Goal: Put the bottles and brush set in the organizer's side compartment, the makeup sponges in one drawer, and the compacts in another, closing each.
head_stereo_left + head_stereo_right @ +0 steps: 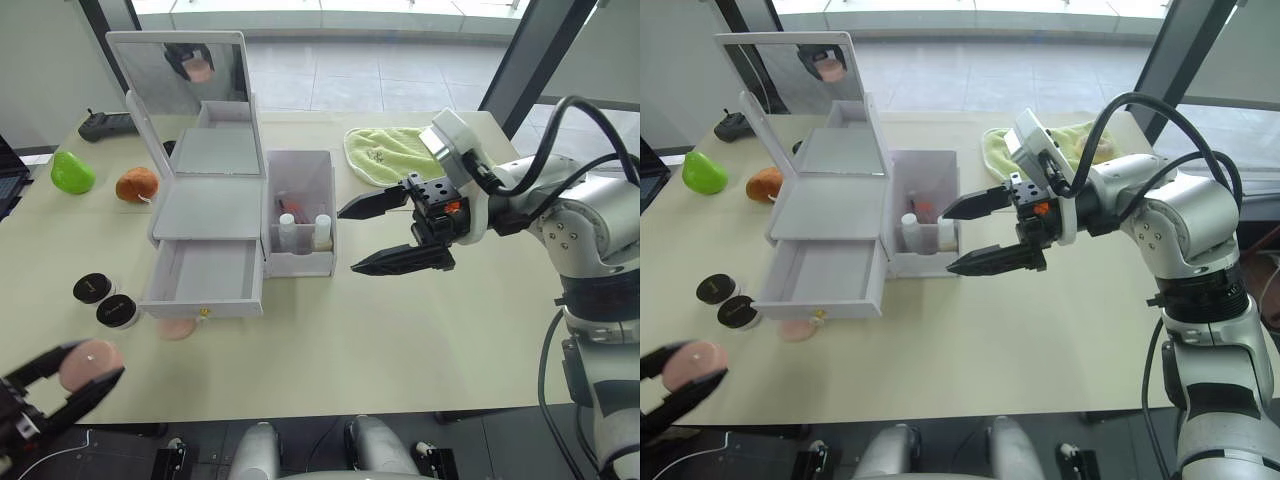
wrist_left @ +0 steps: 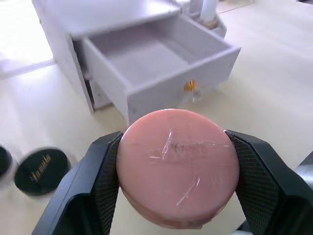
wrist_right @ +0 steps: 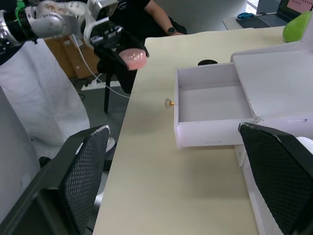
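Sponge (image 2: 178,166) clamped in left gripper (image 1: 62,383) before open drawer (image 1: 205,275); right gripper (image 1: 385,232) spread.

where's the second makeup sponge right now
In the left eye view it lies on the table just in front of the open drawer, under its gold knob: second sponge, right of the compacts.

compacts (image 1: 104,300) lie left of the organizer (image 1: 205,215); bottles (image 1: 304,232) stand in its side compartment (image 1: 300,210).
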Controlling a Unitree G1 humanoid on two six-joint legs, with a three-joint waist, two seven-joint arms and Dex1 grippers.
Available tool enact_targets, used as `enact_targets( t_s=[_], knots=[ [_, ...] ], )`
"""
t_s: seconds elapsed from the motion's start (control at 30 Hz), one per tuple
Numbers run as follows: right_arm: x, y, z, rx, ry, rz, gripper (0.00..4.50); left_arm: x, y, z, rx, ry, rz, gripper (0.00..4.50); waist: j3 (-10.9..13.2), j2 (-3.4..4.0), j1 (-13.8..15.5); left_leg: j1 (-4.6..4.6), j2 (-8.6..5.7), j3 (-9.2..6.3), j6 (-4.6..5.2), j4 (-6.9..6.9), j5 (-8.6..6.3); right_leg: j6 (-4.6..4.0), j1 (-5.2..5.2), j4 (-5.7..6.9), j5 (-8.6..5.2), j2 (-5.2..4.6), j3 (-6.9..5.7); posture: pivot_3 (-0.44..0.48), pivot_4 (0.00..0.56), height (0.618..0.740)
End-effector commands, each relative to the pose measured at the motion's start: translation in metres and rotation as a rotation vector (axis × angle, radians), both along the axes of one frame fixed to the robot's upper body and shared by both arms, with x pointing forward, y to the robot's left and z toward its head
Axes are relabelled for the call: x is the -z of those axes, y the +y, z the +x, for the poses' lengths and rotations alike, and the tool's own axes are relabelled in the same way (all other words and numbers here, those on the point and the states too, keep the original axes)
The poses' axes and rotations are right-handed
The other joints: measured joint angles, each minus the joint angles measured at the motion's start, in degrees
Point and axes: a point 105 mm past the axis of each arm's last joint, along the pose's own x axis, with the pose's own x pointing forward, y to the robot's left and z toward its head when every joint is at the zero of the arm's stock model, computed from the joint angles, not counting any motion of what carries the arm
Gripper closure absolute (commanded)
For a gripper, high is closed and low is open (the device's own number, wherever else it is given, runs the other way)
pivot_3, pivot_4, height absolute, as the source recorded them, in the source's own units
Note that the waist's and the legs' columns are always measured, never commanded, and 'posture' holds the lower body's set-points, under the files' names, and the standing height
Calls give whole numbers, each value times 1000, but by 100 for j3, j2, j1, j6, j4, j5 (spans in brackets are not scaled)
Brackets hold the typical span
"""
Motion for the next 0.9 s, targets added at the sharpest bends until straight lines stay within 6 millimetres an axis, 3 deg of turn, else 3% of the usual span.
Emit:
enact_targets(
  t_s=[0.03,0.37,0.73,0.9],
  knots=[
    [-12,-1,-5,-12,-52,33,0,-28,-13,15,108,-17,5,1562,1,13,-12,2,-2,1,0,0,0,0,4,1,0,0,1,0,150,740],
    [-17,-22,-17,67,-24,43,0,-48,-26,67,298,24,107,1562,10,21,-31,2,-3,2,0,-8,0,-3,21,13,5,15,8,0,150,740],
    [-14,-28,-31,158,-22,62,0,-27,-53,109,463,29,179,1562,5,14,-15,-4,-5,1,1,-9,1,18,21,9,17,17,12,0,150,740],
    [-11,-29,-35,195,-28,57,0,-19,-51,127,468,23,235,1562,4,13,-23,-4,-5,1,1,-8,1,34,21,9,26,18,13,0,150,740]
  ],
)
